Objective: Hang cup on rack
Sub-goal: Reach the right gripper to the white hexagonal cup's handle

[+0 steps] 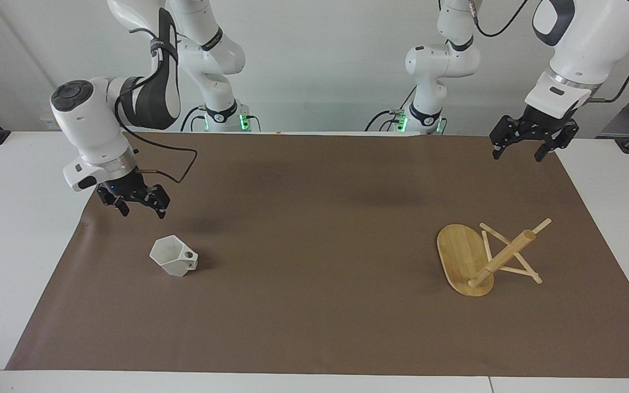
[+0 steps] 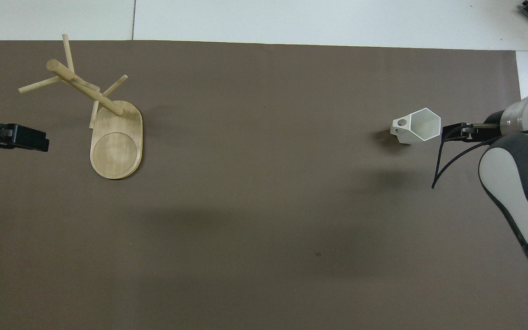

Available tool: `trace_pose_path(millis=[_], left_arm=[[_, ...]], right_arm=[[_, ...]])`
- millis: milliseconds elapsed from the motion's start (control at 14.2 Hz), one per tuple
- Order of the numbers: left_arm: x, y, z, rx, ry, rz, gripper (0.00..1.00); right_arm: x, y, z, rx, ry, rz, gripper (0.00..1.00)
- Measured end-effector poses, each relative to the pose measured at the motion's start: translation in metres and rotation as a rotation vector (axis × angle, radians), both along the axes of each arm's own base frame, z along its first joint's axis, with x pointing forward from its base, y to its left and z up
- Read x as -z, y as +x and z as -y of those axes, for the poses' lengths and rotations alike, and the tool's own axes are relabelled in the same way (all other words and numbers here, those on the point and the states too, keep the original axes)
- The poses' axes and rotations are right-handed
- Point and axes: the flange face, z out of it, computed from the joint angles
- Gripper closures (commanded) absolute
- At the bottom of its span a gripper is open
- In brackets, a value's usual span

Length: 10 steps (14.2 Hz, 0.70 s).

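The right gripper (image 1: 138,204) hangs in the air with its fingers spread wide and nothing between them, over the brown mat (image 1: 314,305) at the right arm's end of the table. The cup (image 1: 173,256) stands on the mat below it, clear of the fingers and farther from the robots than the patch of mat under the gripper. In the overhead view the gripper's tip (image 2: 457,133) shows just beside the cup's rim (image 2: 424,123), but the facing view shows it raised well above the cup, so nothing touches. The coming move, as it appears, is a descent outward and down onto the cup.

The right arm is plainly the nearer one. The left gripper (image 1: 530,143) waits, fingers open and empty, over the mat's edge at the left arm's end, well apart from the cup.

The cup is small, matte white and faceted, standing with its hexagonal mouth up and tilted a little. Its blocky handle, pierced by a round hole, points toward the middle of the table, away from the right gripper's side. A grasp on the rim or wall would leave that handle free for a peg.

The rack (image 1: 484,256) is toward the left arm's end, well apart from the cup. It stands upright: its oval base (image 1: 459,254) is flat on the mat, and its post (image 1: 503,256) rises upright from the base, the thin pegs crossing it. Judging by this, it would need no righting before any cup could hang.
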Motion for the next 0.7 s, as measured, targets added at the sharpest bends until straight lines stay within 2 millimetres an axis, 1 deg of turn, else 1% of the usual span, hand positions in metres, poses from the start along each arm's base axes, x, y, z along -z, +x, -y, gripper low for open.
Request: trace_pose_path(millis=[423,705], left_arm=[[0.000,0.000,0.000,0.000,0.000,0.000,0.00],[0.000,0.000,0.000,0.000,0.000,0.000,0.00]], right_arm=[[0.025,0.014,0.002,0.000,-0.003,0.035,0.00],[0.029,0.016,0.002,0.001,-0.004,0.044,0.00]])
